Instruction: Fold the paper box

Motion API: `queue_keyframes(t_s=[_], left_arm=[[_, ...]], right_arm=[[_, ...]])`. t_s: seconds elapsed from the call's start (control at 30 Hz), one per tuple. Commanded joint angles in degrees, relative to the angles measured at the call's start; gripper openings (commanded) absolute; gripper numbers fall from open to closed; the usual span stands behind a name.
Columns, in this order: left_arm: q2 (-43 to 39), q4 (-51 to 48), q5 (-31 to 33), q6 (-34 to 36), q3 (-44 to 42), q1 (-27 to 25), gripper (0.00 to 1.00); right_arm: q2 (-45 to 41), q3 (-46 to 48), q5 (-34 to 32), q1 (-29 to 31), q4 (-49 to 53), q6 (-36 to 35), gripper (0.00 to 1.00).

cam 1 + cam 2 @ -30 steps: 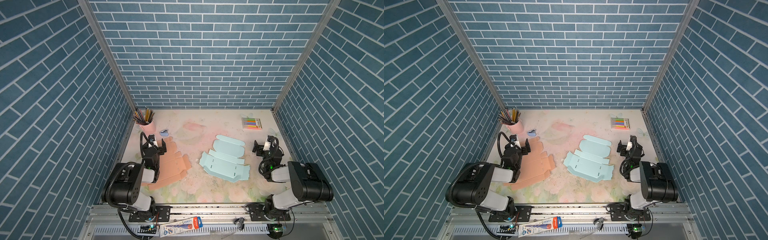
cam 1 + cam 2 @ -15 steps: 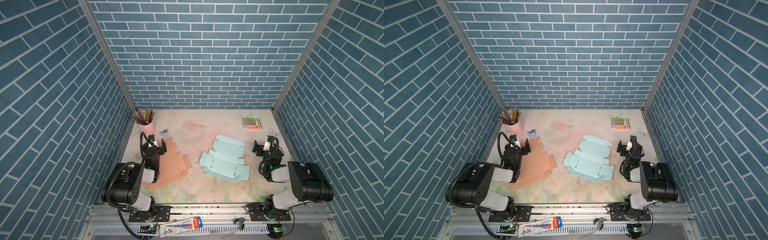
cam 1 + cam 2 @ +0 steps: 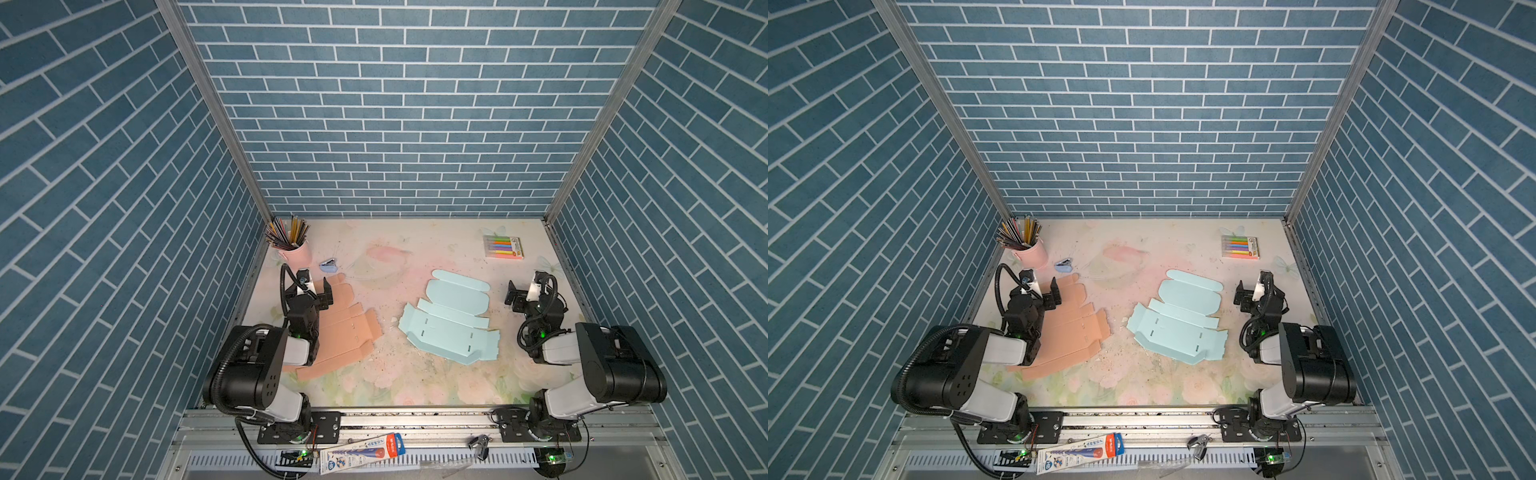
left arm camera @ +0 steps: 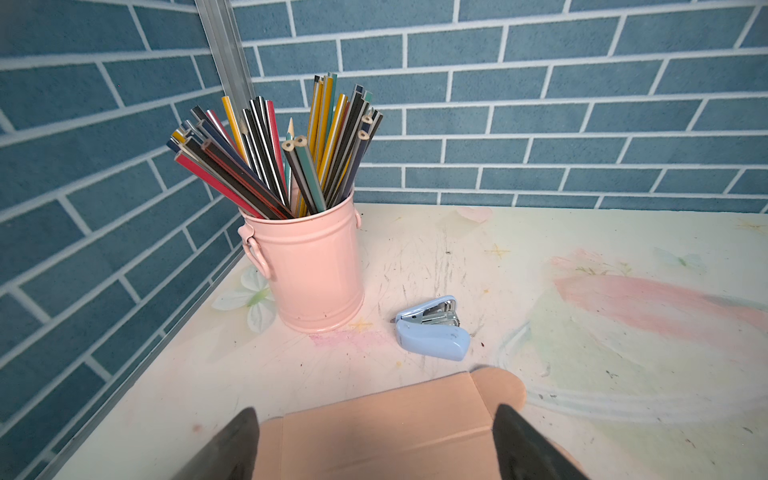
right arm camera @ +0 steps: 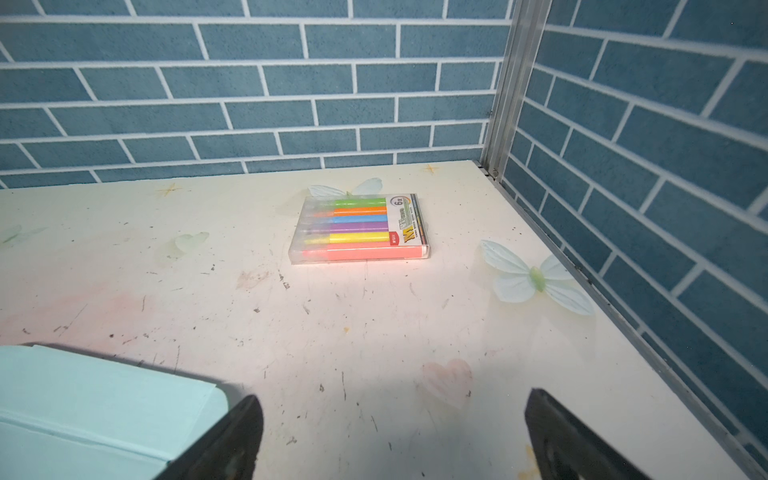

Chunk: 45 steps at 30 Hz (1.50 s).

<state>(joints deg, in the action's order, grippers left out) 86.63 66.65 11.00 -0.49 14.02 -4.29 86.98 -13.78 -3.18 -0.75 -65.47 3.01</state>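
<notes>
Two unfolded paper box blanks lie flat on the table. The light blue paper box [image 3: 449,322] [image 3: 1177,326] is in the middle, with its near right edge slightly raised. The peach paper box [image 3: 340,328] [image 3: 1071,328] lies at the left, partly under the left arm. My left gripper [image 3: 315,286] [image 3: 1041,289] hovers open over the peach blank's far end [image 4: 395,415], holding nothing [image 4: 376,415]. My right gripper [image 3: 525,291] [image 3: 1252,291] stands open and empty [image 5: 392,399] over bare table, just right of the blue blank's corner [image 5: 83,399].
A pink cup of pencils [image 3: 293,249] [image 4: 307,270] and a small blue stapler [image 3: 329,265] [image 4: 432,332] stand at the back left. A pack of coloured markers [image 3: 503,247] [image 5: 361,228] lies at the back right. Brick-patterned walls close three sides.
</notes>
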Motion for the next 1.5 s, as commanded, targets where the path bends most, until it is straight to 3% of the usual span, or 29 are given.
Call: queue_keyframes(t_s=[0.0, 0.57, 0.67, 0.83, 1.07, 1.17, 1.33, 1.47], left_arm=[[-0.11, 0.53, -0.26, 0.14, 0.66, 0.26, 0.88], [-0.23, 0.65, -0.37, 0.14, 0.49, 0.28, 0.88], [-2.89, -0.28, -3.06, 1.08, 0.02, 0.25, 0.88], [-9.90, -10.09, -2.44, 1.70, 2.08, -0.67, 0.88], [-19.36, -23.95, -1.33, 1.67, 4.99, -3.65, 0.88], [-23.76, -28.96, -2.23, -2.26, 6.35, -5.19, 0.89], [-27.05, -44.36, -1.24, -13.06, 13.57, -7.18, 0.88], [-25.59, -53.83, -8.15, -19.35, 19.25, -8.36, 0.88]], right_arm=[[-0.22, -1.05, 0.59, -0.19, -0.62, -0.72, 0.98], [-0.40, -1.16, 1.52, -0.73, -0.29, -0.20, 0.98], [-2.09, -1.86, 2.21, -1.01, 1.23, -0.64, 0.99], [-7.69, -3.05, 3.14, -0.89, 9.52, -1.42, 0.99], [-17.12, -5.97, -5.24, 2.54, 21.80, -2.52, 0.98], [-21.61, -8.71, -9.31, 5.95, 28.78, -1.42, 0.98], [-25.71, -18.56, -16.67, 10.47, 50.78, 7.62, 0.99], [-26.85, -22.24, -16.06, 13.86, 60.56, 13.92, 0.98]])
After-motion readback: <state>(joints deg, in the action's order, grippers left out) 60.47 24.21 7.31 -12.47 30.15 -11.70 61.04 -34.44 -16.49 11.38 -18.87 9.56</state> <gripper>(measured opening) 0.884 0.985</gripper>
